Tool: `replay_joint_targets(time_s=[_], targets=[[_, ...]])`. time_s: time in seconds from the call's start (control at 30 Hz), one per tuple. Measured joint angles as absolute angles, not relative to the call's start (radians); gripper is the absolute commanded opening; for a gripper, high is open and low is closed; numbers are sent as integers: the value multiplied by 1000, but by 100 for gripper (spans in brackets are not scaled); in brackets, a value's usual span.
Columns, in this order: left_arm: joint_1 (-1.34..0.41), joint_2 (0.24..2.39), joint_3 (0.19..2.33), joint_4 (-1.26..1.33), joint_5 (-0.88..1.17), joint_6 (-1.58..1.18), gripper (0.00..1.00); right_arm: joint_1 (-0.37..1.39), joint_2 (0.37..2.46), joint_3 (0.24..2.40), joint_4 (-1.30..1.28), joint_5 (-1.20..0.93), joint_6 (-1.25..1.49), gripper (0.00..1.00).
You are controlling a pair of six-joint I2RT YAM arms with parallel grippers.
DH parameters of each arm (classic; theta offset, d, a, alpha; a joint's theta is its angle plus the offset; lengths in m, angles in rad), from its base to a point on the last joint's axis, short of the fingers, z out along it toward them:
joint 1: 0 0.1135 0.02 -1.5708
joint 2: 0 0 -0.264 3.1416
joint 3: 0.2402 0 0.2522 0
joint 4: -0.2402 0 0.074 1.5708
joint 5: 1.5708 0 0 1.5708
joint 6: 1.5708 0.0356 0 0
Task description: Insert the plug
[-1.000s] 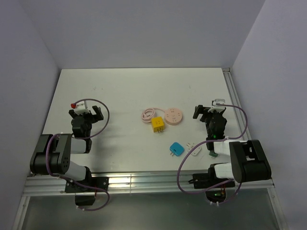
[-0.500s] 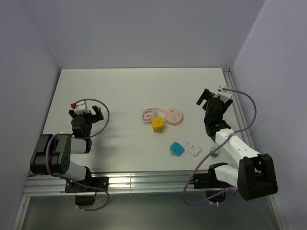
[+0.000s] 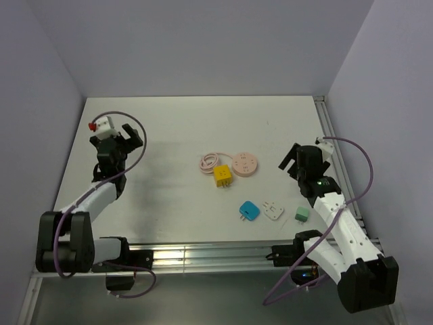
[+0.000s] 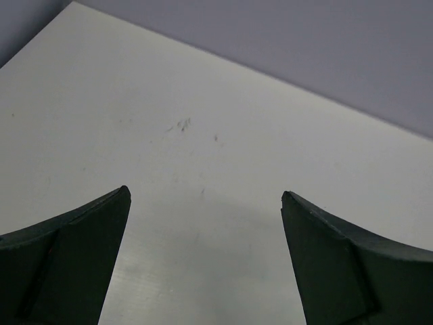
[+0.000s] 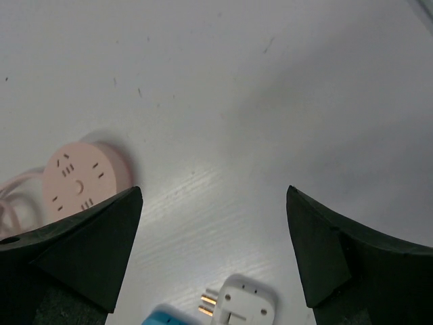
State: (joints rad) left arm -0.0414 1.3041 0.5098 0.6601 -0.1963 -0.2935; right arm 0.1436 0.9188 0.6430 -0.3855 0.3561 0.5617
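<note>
A round pink socket (image 3: 243, 164) with a coiled pink cable (image 3: 210, 162) lies at the table's middle. A yellow plug (image 3: 222, 177) lies just in front of it. A blue plug (image 3: 249, 210), a white plug (image 3: 272, 210) and a green plug (image 3: 302, 214) lie nearer the front. My right gripper (image 3: 298, 158) is open and empty, right of the socket. The right wrist view shows its gripper (image 5: 213, 189) above bare table, with the socket (image 5: 80, 179) at the left and the white plug (image 5: 240, 305) below. My left gripper (image 3: 116, 142) is open and empty at the far left, over bare table (image 4: 205, 193).
Grey walls close the table at the back and sides. A metal rail (image 3: 331, 142) runs along the right edge. Purple cables loop off both wrists.
Both arms have unfolded. My left gripper moved toward the back left. My right arm swung out to the right, uncovering the green plug.
</note>
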Motion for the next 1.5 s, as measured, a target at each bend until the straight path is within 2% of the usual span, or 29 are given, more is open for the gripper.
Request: replay_joint_targets(time_s=[0.13,0.27,0.4,0.6,0.77,0.97,1.17,1.3,1.5], targets=[[-46,1113,538,489,-212,-444,99,143,839,621,-484,287,627,94],[-47,802,473,288,-257,-731,99,143,778,587,-573,287,715,94],[-36,618,431,160,-161,-922,100,131,813,587,-630,299,774,94],[-34,732,505,-32,162,-1010,100,80,881,605,-782,318,899,94],[-34,879,517,-15,430,-1018,100,50,913,694,-910,370,970,91],[-23,965,463,149,671,-1103,99,40,936,629,-940,331,1030,88],[-21,915,482,115,733,-1095,100,38,987,559,-960,296,1057,87],[-21,860,556,56,736,-1063,99,38,1062,564,-956,295,1052,83],[-21,712,625,-14,729,-1013,88,38,1163,572,-941,303,1035,72]])
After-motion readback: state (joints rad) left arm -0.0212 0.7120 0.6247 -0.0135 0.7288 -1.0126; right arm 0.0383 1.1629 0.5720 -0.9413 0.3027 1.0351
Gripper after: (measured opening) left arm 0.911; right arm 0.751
